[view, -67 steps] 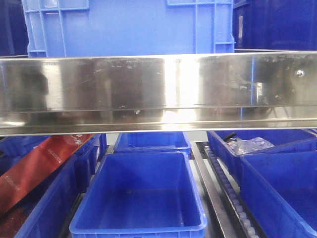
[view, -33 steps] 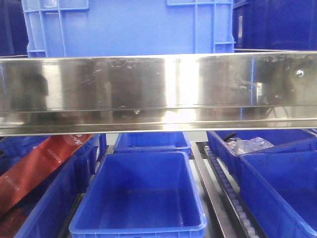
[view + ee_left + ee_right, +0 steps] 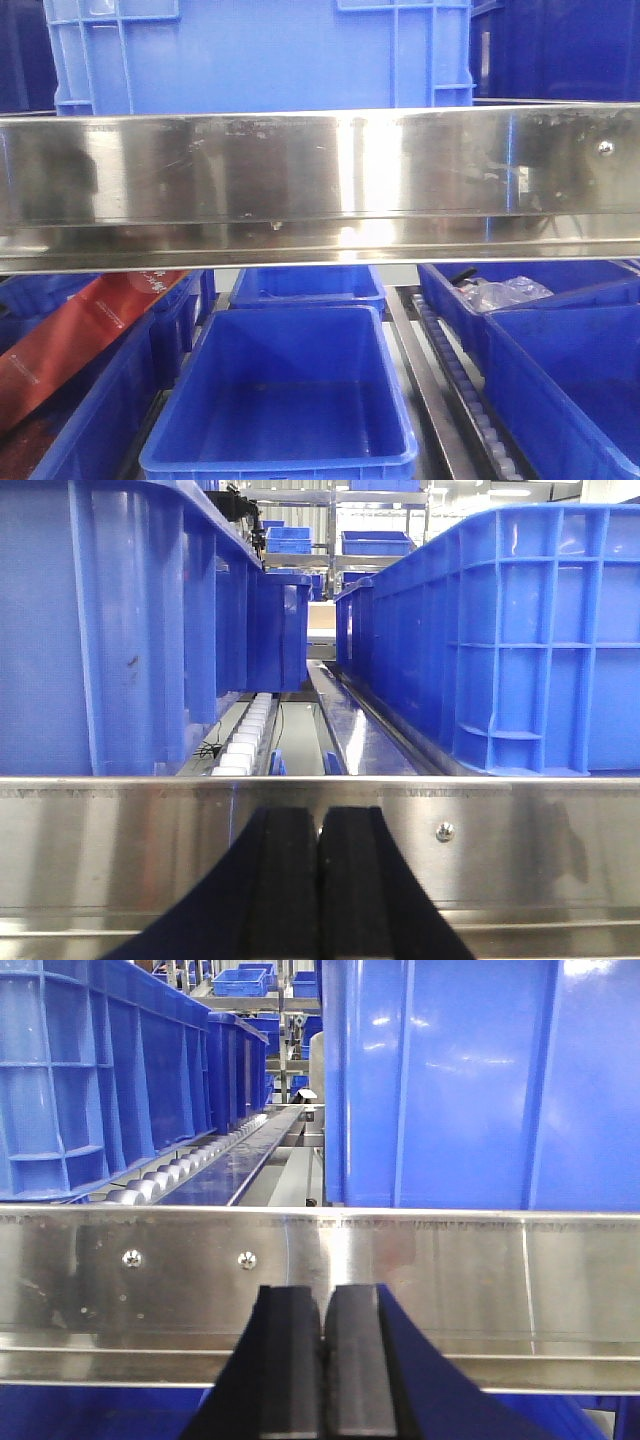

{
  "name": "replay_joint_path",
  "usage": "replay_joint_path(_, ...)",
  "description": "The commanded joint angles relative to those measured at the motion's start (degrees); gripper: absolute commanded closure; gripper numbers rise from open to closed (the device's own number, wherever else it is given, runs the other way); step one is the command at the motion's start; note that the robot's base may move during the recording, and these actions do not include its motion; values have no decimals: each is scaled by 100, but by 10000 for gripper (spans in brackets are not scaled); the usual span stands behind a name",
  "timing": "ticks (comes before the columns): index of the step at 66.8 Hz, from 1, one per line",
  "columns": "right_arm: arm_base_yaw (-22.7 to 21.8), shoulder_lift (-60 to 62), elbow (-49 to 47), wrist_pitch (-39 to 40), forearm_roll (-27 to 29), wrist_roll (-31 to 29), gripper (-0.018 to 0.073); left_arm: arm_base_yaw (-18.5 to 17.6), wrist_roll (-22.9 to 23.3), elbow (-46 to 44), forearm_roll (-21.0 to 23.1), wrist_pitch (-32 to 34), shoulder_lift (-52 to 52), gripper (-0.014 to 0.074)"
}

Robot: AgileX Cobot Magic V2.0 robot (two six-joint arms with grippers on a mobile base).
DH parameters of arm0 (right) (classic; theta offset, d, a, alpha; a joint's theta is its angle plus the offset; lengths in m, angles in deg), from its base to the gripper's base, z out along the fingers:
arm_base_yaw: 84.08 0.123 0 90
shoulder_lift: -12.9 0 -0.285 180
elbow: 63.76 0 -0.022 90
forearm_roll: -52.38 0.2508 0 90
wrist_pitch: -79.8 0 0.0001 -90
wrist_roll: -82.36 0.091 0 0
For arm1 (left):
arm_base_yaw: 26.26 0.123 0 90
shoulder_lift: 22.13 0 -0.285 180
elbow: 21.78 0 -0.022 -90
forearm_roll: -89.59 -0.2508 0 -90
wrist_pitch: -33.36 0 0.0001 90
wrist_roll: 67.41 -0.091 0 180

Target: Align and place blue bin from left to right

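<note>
The blue bin (image 3: 260, 55) stands on the upper shelf behind a steel front rail (image 3: 320, 180), its flat panel flanked by ribs. In the left wrist view its ribbed side (image 3: 520, 640) fills the right half. In the right wrist view the same bin (image 3: 100, 1070) is on the left. My left gripper (image 3: 320, 825) is shut and empty, just in front of the rail, facing the gap left of the bin. My right gripper (image 3: 325, 1300) is also shut on nothing, before the rail at the gap right of the bin.
Another blue crate (image 3: 120, 630) stands left of the bin, and one (image 3: 450, 1080) stands right of it. Roller tracks (image 3: 190, 1165) run back between them. Below the rail sit tapered blue tubs (image 3: 290, 400), one holding a red package (image 3: 70, 340).
</note>
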Motion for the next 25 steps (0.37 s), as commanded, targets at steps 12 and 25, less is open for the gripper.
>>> replay_joint_path(12,-30,21,0,84,22,33,628,13,32,-13,10,105,33,707)
replay_joint_path(25,-30,21,0,84,22,33,628,13,32,-13,10,105,33,707)
